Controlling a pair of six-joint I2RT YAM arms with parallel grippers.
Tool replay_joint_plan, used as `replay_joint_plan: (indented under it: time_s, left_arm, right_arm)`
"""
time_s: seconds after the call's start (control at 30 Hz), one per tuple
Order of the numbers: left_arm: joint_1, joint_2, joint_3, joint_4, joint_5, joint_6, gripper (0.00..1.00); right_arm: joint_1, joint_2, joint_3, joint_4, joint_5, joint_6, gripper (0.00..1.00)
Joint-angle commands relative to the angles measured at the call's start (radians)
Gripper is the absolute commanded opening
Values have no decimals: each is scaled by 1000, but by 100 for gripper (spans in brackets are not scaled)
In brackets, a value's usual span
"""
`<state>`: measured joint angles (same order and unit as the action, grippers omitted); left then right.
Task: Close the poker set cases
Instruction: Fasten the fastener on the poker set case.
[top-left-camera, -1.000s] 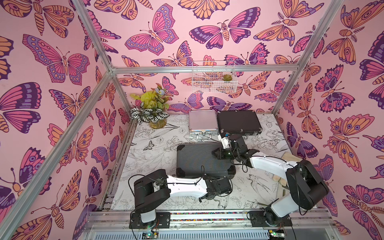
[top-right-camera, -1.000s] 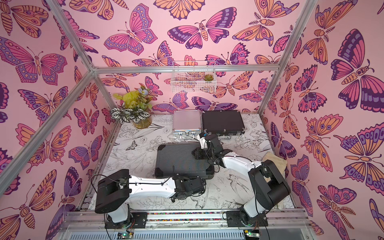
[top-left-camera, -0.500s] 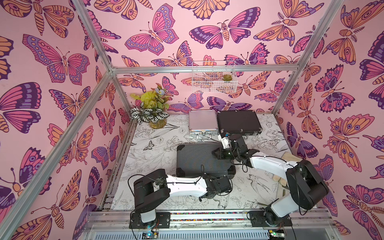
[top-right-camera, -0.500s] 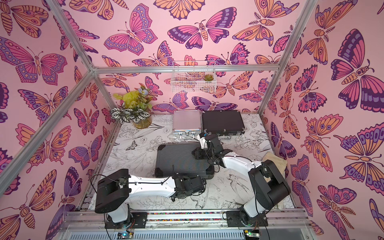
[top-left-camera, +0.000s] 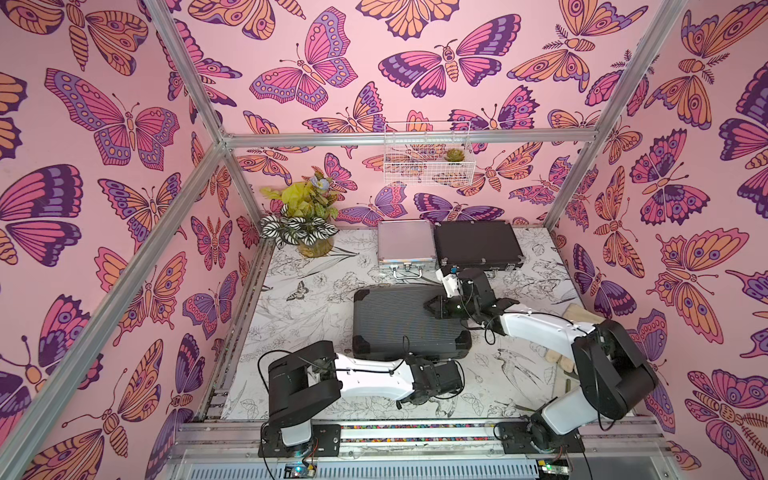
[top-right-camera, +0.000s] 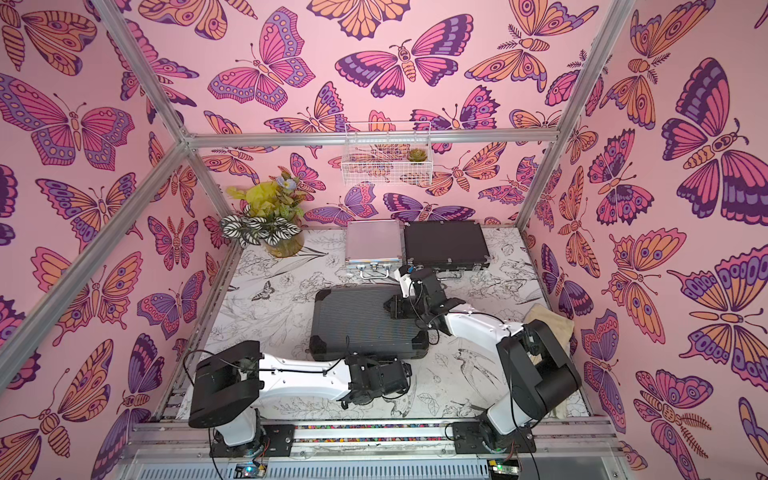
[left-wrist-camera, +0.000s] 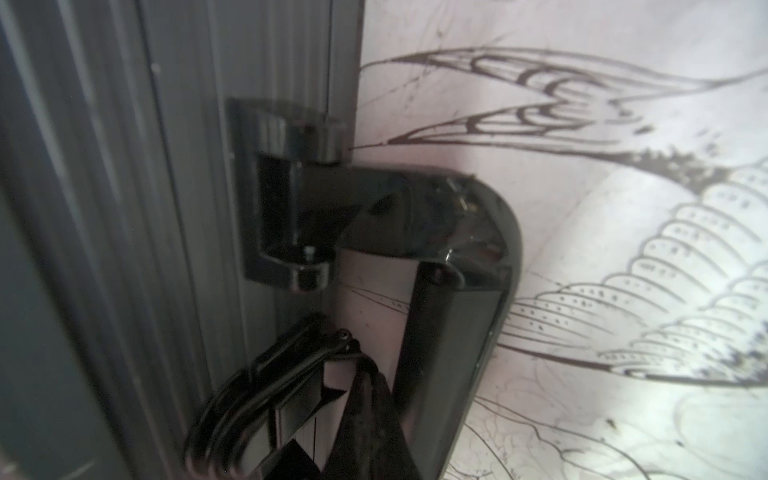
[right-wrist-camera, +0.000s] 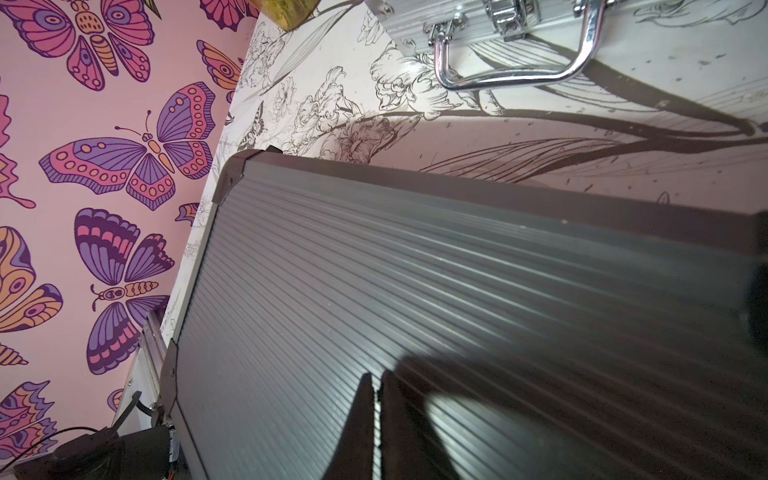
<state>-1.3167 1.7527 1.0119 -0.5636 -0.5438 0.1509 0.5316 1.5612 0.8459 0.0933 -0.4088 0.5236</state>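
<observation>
Ribbed case blocking mid-table, bare table toward plant

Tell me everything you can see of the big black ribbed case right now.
The big black ribbed case lies flat in the middle of the table, lid down and closed. It looks like dark ribbed plastic with reinforced corner caps. Its glossy black handle sticks out from the front edge over the table, beside a clasp. The shut right gripper rests its tips on the lid, as far as the wrist view shows; the shut left gripper sits at the front edge by the clasp.
</observation>
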Motion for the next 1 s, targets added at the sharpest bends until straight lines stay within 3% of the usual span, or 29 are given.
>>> replay_joint_plan:
  time_s: [0.0, 0.33, 0.97]
  left_arm:
    - [14, 36, -25, -8, -6, 12, 0]
    - [46, 83, -25, -9, 53, 17, 0]
    - [91, 131, 33, -18, 40, 24, 0]
  right_arm:
    - [-18, 40, -48, -222, 96, -1, 11]
    - [-18, 41, -41, -226, 98, -4, 10]
    - [-18, 43, -48, -218, 93, -1, 11]
